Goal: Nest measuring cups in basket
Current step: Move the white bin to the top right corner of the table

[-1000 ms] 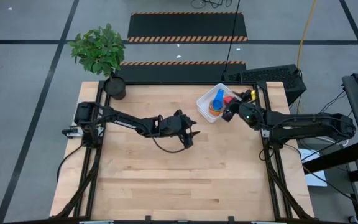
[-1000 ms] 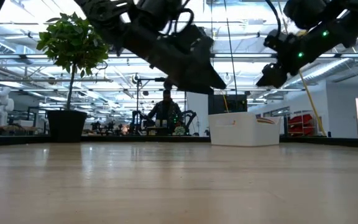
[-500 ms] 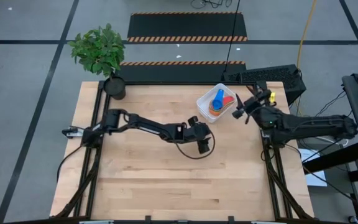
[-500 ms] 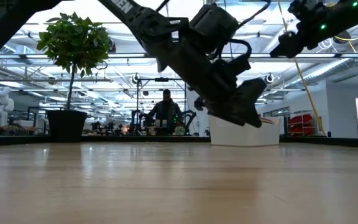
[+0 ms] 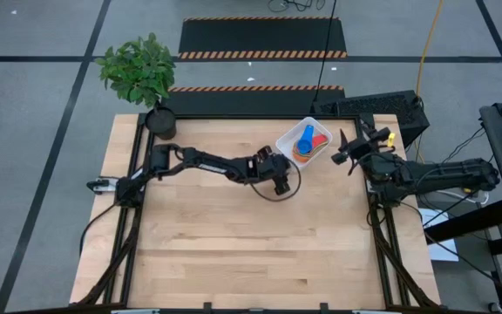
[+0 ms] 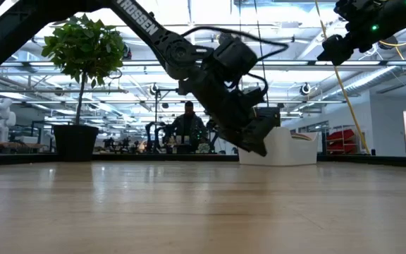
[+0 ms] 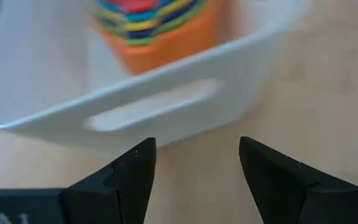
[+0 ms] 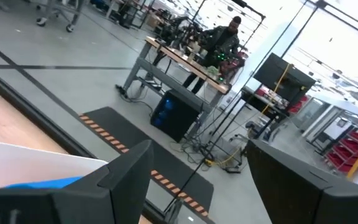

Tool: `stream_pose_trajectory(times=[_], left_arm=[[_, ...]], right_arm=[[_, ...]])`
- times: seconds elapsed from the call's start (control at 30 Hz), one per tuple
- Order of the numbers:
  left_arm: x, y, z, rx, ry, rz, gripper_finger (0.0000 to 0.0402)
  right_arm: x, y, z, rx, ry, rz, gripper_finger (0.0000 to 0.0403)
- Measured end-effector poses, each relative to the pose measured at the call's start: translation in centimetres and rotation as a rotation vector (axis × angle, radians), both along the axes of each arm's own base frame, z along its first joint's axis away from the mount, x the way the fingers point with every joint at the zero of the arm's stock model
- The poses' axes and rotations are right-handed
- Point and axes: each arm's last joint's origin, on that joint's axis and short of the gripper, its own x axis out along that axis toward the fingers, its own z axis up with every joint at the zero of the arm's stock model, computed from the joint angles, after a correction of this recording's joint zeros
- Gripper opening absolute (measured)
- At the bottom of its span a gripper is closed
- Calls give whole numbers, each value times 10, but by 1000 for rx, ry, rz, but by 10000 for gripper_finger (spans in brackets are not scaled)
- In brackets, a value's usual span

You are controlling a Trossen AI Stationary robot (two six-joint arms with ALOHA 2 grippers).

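Note:
The white basket (image 5: 288, 141) stands at the table's far right. Inside it the measuring cups (image 5: 303, 148) sit stacked, an orange one (image 7: 160, 38) outermost, with a blue one (image 5: 307, 134) and a red one (image 5: 320, 139) on top. My left gripper (image 5: 283, 184) hangs open just on the near side of the basket, slanting down at its slotted side wall (image 7: 154, 107), with a gap to it. My right gripper (image 5: 342, 154) stands open, raised to the right of the basket, with nothing between its fingers.
A potted plant (image 5: 159, 122) stands at the table's far left corner. A black device (image 5: 375, 106) sits beyond the far right corner. A person (image 6: 189, 121) works at a bench far behind the table. Bare wood (image 5: 251, 253) covers the near half.
My left gripper has gone toward the table's right edge and then the far edge, sinking and tipping downward until it hangs close to the basket's near wall. My right gripper has drawn back from over the basket toward the right edge, rising and turning. The basket and cups have kept still.

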Motion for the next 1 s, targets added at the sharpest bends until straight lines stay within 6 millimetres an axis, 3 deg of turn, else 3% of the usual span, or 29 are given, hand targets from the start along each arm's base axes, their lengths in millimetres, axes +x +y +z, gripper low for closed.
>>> stream_pose_trajectory(times=[0.2,0.4,0.6,0.87,1.0], left_arm=[[0,30,6,14,-85,62,234],[0,48,12,65,-135,62,234],[1,69,23,61,-256,-13,234],[-3,85,24,67,-267,4,234],[-2,71,22,72,-190,-39,234]], right_arm=[[0,2,0,-5,13,12,254],[0,2,0,-7,16,13,254],[0,2,0,-13,35,14,254],[0,2,3,-28,40,10,254],[1,2,5,-32,32,10,254]])
